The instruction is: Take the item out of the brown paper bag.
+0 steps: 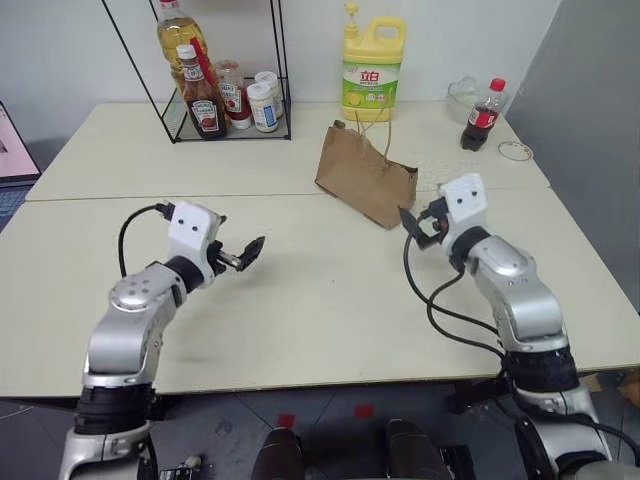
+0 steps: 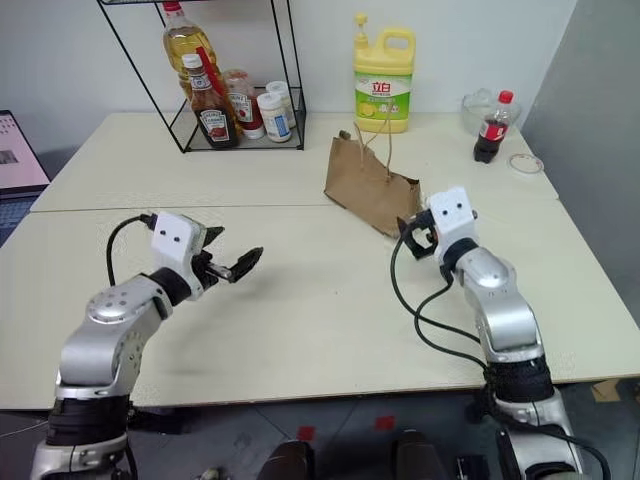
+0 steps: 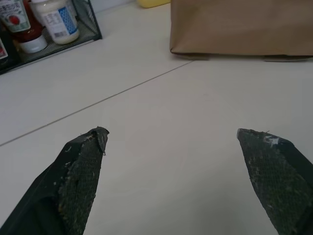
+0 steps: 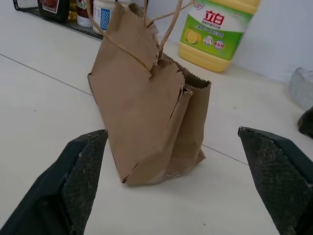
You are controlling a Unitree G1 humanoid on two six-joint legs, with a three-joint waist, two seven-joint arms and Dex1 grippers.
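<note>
Brown paper bag (image 1: 364,177): stood upright on desk (image 1: 300,290), mouth and handles up; contents hidden. Left gripper (image 1: 252,249) and right gripper (image 1: 413,225): fingers spread wide, nothing held, bag just beyond right.

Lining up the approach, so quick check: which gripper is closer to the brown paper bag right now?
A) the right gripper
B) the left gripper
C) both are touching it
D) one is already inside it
A: the right gripper sits open just short of the brown paper bag, while the left gripper hovers open farther off over bare table; neither touches the bag.
</note>
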